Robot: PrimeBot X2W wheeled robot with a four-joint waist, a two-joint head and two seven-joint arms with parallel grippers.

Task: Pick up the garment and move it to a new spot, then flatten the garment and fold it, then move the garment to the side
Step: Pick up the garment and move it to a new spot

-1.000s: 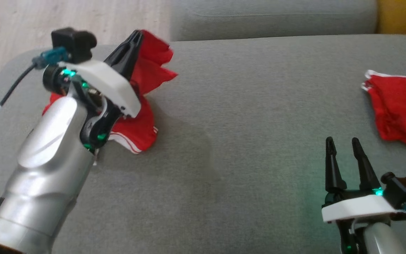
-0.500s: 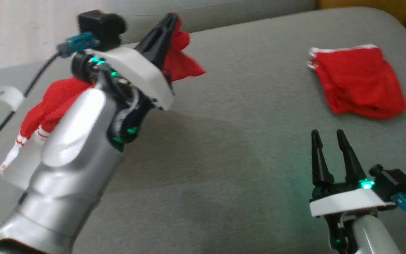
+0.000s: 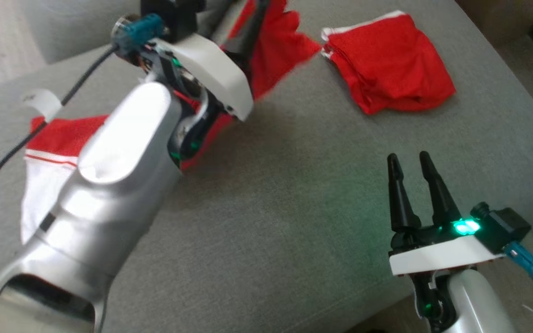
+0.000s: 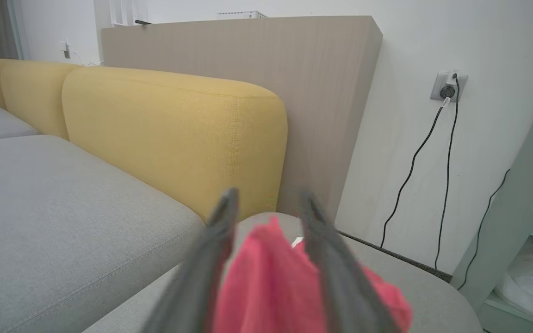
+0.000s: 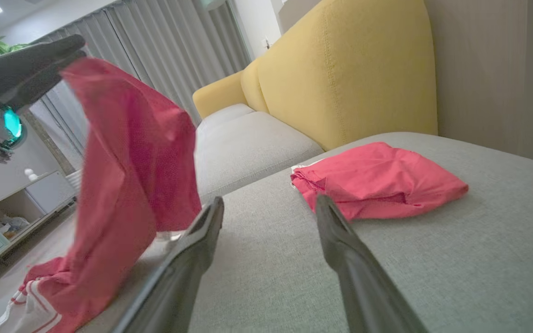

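Note:
The garment [image 3: 278, 48] is red with a white striped hem. Its top stands high at my left gripper [image 3: 257, 11] and its lower end [image 3: 58, 134] trails on the grey sofa seat [image 3: 294, 208]. In the left wrist view the left gripper [image 4: 269, 203] has its fingers apart, with the red garment [image 4: 271, 282] bunched between them below the tips. The right wrist view has the garment [image 5: 127, 152] hanging from the left gripper [image 5: 70, 48]. My right gripper [image 3: 407, 159] is open and empty over the seat's near right part.
A second red garment [image 3: 391, 64], folded, lies on the seat at the far right, just beyond the lifted cloth. A yellow backrest [image 5: 363, 69] rises behind it. The seat's right edge [image 3: 516, 88] drops to the floor.
The head camera has swung. My left gripper carried the garment up and toward the folded one, and its fingers went from shut to apart. The right gripper stayed open.

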